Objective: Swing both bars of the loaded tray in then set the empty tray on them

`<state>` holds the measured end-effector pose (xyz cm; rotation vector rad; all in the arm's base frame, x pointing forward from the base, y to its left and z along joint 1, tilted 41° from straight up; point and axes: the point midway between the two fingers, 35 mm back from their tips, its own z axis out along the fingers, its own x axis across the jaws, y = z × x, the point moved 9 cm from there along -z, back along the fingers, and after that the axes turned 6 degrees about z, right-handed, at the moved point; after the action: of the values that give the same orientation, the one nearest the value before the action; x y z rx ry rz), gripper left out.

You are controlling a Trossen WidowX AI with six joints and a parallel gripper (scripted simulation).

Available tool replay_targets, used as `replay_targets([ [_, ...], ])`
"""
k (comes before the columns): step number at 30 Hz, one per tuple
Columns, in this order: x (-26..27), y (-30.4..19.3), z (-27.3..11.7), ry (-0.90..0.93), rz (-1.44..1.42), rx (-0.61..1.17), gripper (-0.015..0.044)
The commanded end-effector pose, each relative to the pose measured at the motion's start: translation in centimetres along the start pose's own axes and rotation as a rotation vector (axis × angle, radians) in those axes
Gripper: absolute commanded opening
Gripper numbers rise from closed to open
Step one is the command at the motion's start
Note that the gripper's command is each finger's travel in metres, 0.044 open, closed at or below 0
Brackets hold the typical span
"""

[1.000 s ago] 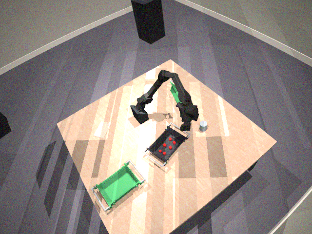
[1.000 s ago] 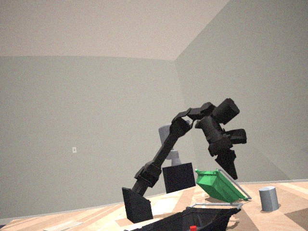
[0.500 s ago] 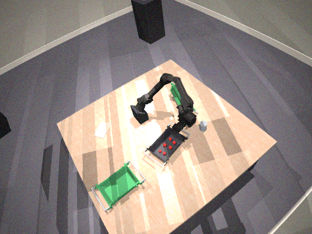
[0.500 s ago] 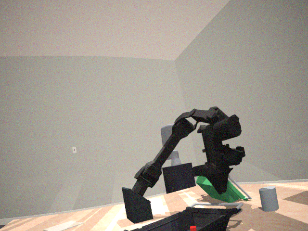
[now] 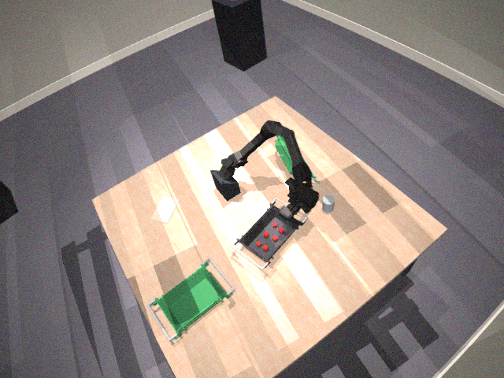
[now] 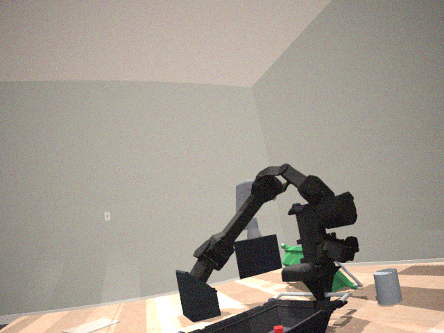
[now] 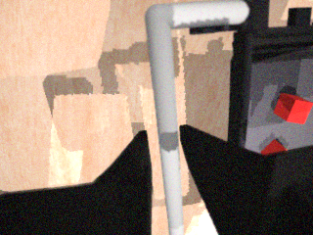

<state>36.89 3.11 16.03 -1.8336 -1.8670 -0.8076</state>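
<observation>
Claw [image 5: 294, 212] [image 6: 322, 299] [image 7: 163, 135] down at black tray's outer bar [image 7: 163, 83], fingers parted slightly, one either side, nothing gripped! Black tray [image 5: 249, 233] [image 6: 229, 324] [image 7: 238, 93] centre stage, red blocks [image 5: 266, 234] [image 6: 278, 329] [image 7: 292, 108] inside; flat green tray [image 5: 190, 300] beside it, bars outward.

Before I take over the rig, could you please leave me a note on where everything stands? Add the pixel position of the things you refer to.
Gripper [image 5: 296, 211] [image 6: 322, 297] [image 7: 163, 135]: slightly open, fingers either side of one pale bar [image 5: 306, 217] [image 6: 295, 293] [image 7: 161, 93], not clamped on it.
Black plastic tray [image 5: 255, 225] [image 6: 286, 311] [image 7: 238, 93]: on the table, holding small red blocks [image 5: 266, 234] [image 6: 278, 329] [image 7: 293, 109].
Green plastic trays: one level [image 5: 195, 297], one tilted [image 5: 283, 154] [image 6: 293, 254]; I can't tell which is meant.
Done: neither bar is across the top.
Left: swing in that bar and the opposite bar [image 5: 249, 257], set an empty tray level on both, release.
</observation>
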Motion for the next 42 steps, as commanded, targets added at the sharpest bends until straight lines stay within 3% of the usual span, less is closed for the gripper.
replay_targets([
  [1,-0.1,-0.1,0.6,0.000,0.004,-0.002,0.0087],
  [18,-3.3,0.3,-2.8,-0.003,0.004,-0.001,0.0087],
  [33,-7.6,0.7,-0.9,-0.005,0.004,-0.001,0.0087],
  [42,-7.0,0.7,-5.4,-0.006,0.004,-0.001,0.0087],
])
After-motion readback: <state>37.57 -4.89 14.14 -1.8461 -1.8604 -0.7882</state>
